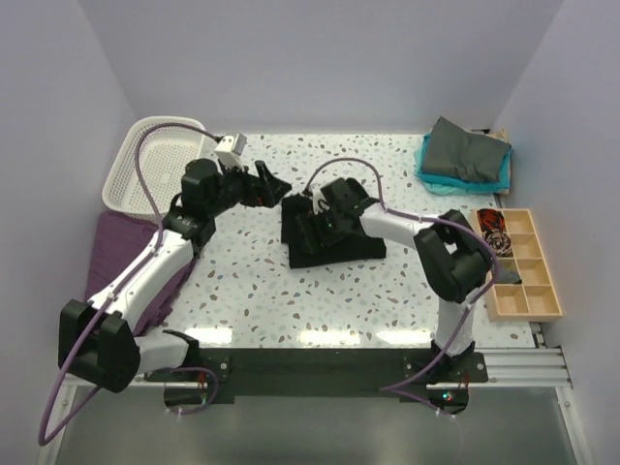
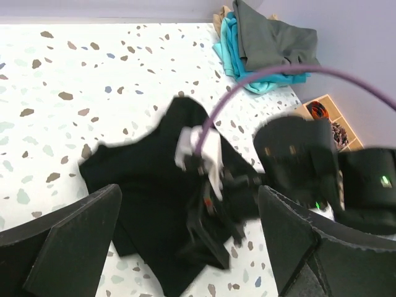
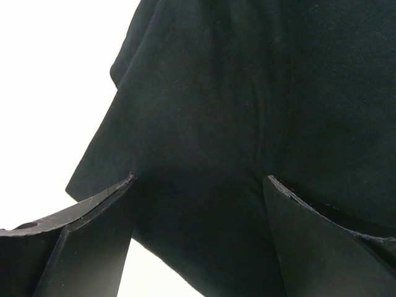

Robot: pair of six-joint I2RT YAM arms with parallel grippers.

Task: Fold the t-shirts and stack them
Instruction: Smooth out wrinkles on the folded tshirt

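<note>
The black t-shirt (image 1: 339, 242) lies folded into a rough rectangle at mid-table. It also shows in the left wrist view (image 2: 142, 185) and fills the right wrist view (image 3: 247, 93). My right gripper (image 1: 312, 221) is open, low over the shirt's left part, with fabric between its fingers (image 3: 199, 179) but not pinched. My left gripper (image 1: 273, 186) is open and empty, just off the shirt's back left corner, looking at the right gripper (image 2: 189, 189). The dark grey tee (image 1: 468, 150) lies on the teal tee (image 1: 436, 179) at the back right. Both show in the left wrist view: grey (image 2: 272, 40), teal (image 2: 238, 59).
A white lattice basket (image 1: 155, 160) stands at the back left. A purple cloth (image 1: 116, 257) lies along the table's left edge. A wooden compartment tray (image 1: 523, 266) with small parts sits at the right edge, also in the left wrist view (image 2: 325, 114).
</note>
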